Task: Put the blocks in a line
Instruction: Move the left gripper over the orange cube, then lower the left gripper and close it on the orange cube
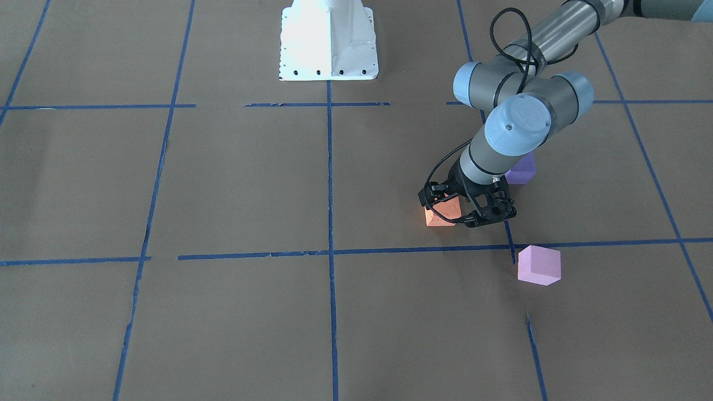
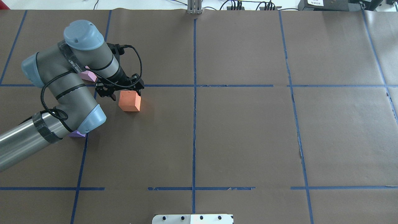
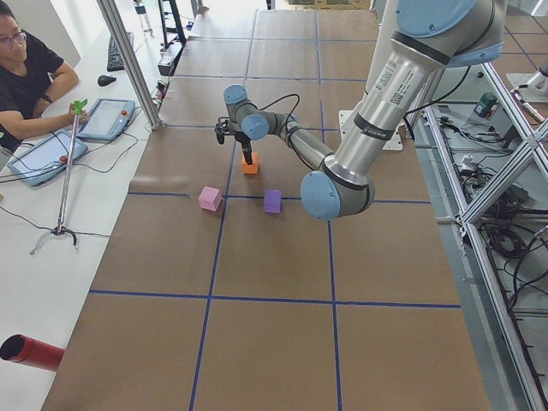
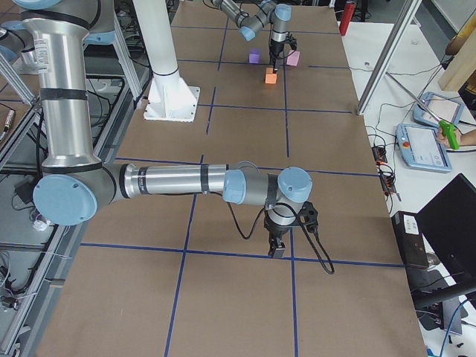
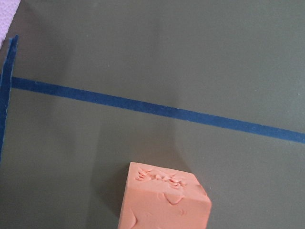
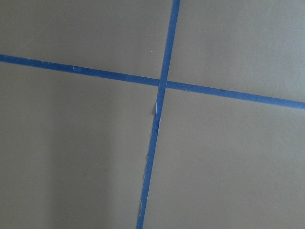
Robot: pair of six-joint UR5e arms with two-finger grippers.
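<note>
The left gripper (image 1: pixel 461 211) hung spread wide and empty over the orange block (image 1: pixel 440 214), right of centre. The purple block (image 1: pixel 522 170) and pink block (image 1: pixel 538 265) lay further right. The next move probably called for a square grasp. The right gripper (image 4: pixel 277 249) hung open and empty.

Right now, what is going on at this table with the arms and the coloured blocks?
The left gripper is just above the orange block with its jaws open; I cannot tell whether they touch it. The purple block and the pink block lie apart on the table, so the three are not yet in a line. The right gripper hangs high over a crossing of blue tape lines, far from the blocks.
</note>
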